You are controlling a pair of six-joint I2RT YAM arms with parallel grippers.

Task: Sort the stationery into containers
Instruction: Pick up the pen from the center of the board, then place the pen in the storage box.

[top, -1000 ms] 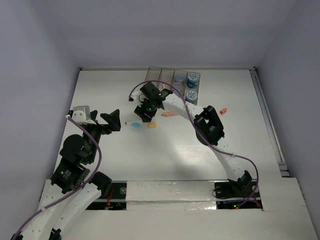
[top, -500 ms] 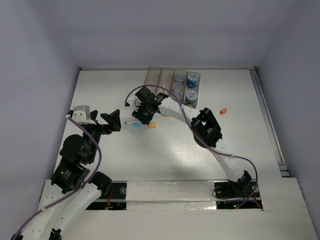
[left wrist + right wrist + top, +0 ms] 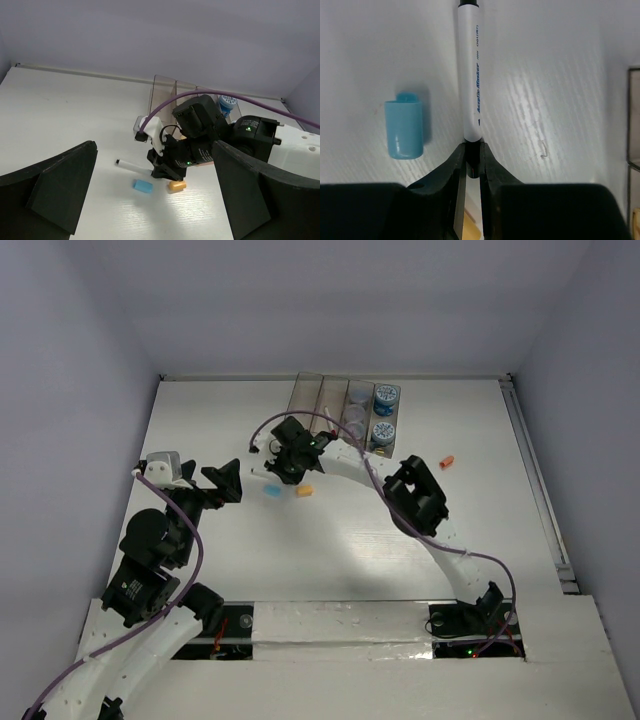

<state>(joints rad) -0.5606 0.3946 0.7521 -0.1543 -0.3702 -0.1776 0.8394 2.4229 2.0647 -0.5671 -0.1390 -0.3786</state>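
Note:
My right gripper (image 3: 281, 469) is low over the table in front of the containers (image 3: 330, 400), shut on the black end of a white pen (image 3: 472, 75). The pen (image 3: 258, 472) lies on the table and points away to the left. A blue piece (image 3: 404, 129) lies just beside the pen, and an orange piece (image 3: 305, 490) sits to its right. The left wrist view shows the same group: pen (image 3: 131, 165), blue piece (image 3: 144, 186), orange piece (image 3: 177, 186). My left gripper (image 3: 228, 480) hangs open and empty to the left of them.
The rightmost bin holds two blue-patterned jars (image 3: 385, 398), and the bin beside it holds clear jars (image 3: 357, 396). Another small orange piece (image 3: 447, 461) lies at the right of the table. The right arm's elbow (image 3: 418, 495) stands over the table's middle right.
My right gripper has shifted a little left and down to the pen and closed its jaws on the pen's end. The left arm has not moved.

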